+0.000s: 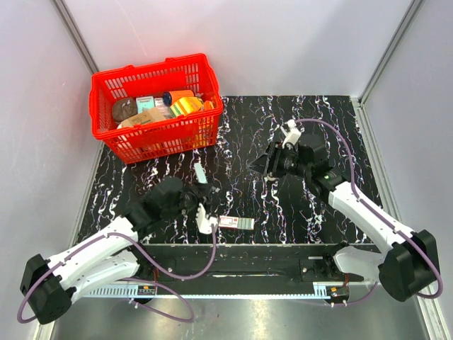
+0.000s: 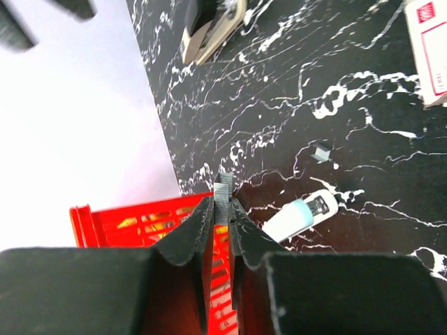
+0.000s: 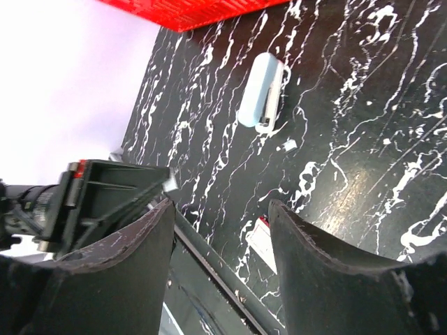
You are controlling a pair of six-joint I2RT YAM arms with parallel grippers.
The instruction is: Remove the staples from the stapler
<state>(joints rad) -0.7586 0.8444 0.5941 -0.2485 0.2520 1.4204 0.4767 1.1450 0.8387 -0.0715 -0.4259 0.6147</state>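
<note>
Between the left hand's point(image 2: 222, 206) pinched fingers point(image 2: 194, 229) — a staple strip point(image 2: 223, 185), mostly hidden.

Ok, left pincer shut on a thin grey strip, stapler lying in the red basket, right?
No: the stapler lies on the black table, outside the red basket, as the top external view shows. The left pincer is shut on the grey strip.

The stapler point(image 3: 262, 91), slim, pale blue-white on top and white beneath, lies alone on the black marbled desk point(image 3: 363, 174). A grey ridged strip of staples point(image 2: 223, 190) sits pinched in the left tool point(image 2: 222, 209).
</note>
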